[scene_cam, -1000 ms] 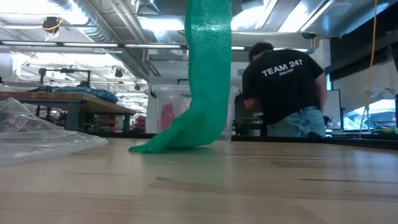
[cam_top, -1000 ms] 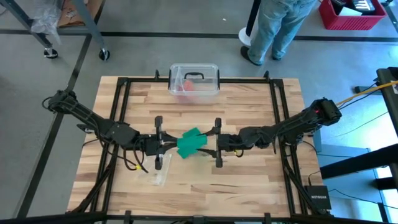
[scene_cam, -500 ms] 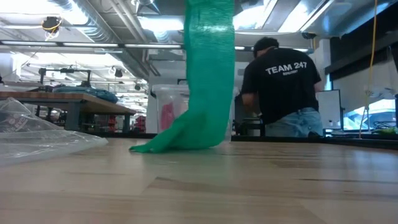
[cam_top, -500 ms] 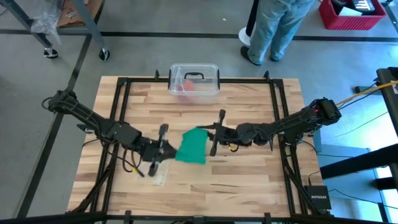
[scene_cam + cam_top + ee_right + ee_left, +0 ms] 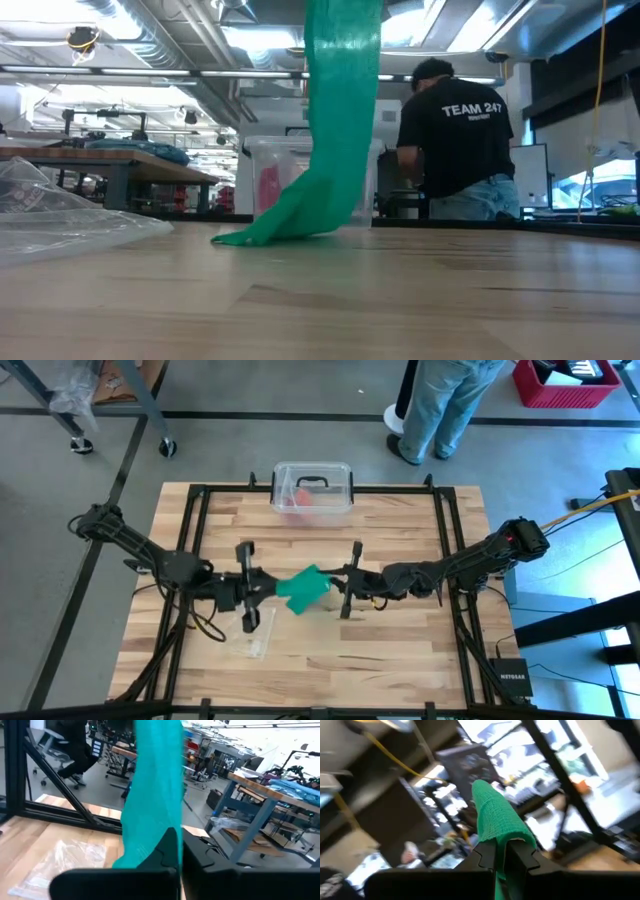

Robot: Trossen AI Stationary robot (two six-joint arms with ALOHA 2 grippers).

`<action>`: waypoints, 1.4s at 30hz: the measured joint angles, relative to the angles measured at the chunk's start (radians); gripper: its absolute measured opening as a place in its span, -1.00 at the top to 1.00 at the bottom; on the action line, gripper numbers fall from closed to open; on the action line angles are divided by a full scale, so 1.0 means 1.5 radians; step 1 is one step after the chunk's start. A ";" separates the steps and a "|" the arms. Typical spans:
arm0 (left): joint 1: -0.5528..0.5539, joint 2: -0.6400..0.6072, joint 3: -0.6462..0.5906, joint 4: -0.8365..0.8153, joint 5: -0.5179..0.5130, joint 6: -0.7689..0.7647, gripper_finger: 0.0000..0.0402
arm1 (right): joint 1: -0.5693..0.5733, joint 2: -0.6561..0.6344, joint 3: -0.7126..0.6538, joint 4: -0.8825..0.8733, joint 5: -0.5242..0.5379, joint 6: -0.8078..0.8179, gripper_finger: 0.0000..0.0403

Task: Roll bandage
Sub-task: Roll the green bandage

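At the bench (image 5: pixel 400 530) centre we see the bandage (image 5: pixel 302 589) held up: left pincer (image 5: pixel 262 591) clamps it from nine o'clock, right pincer (image 5: pixel 335 587) from three o'clock.

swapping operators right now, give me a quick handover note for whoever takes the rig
Left gripper: shut on the bandage, holding it off the table.
Right gripper: shut on the bandage too, facing the left one at mid-table.
Bandage hangs as a loose strip, its tail resting on the wood.
Done: strip held by both arms.
Left: no roll visible yet; rolling still to do.
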State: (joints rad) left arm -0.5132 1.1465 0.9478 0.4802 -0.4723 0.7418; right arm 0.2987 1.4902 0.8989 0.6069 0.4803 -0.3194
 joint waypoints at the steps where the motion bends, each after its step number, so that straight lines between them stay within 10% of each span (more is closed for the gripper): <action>1: 0.003 0.000 0.000 0.018 -0.002 0.009 0.96 | 0.002 0.000 0.000 0.000 0.000 0.003 0.98; 10: 0.012 0.000 0.000 0.012 -0.039 0.028 0.96 | 0.001 0.000 0.044 -0.045 -0.012 0.066 0.74; 26: 0.011 0.000 0.000 0.017 -0.055 0.007 0.96 | 0.002 -0.007 0.279 -0.598 -0.089 0.195 -0.13; 42: 0.012 0.000 0.000 0.018 -0.055 0.005 0.96 | 0.002 -0.032 0.268 -0.460 -0.166 0.210 -0.09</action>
State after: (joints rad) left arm -0.4950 1.1469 0.9478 0.5068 -0.5541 0.7487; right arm 0.3009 1.4424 1.3006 -0.0833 0.2318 -0.0041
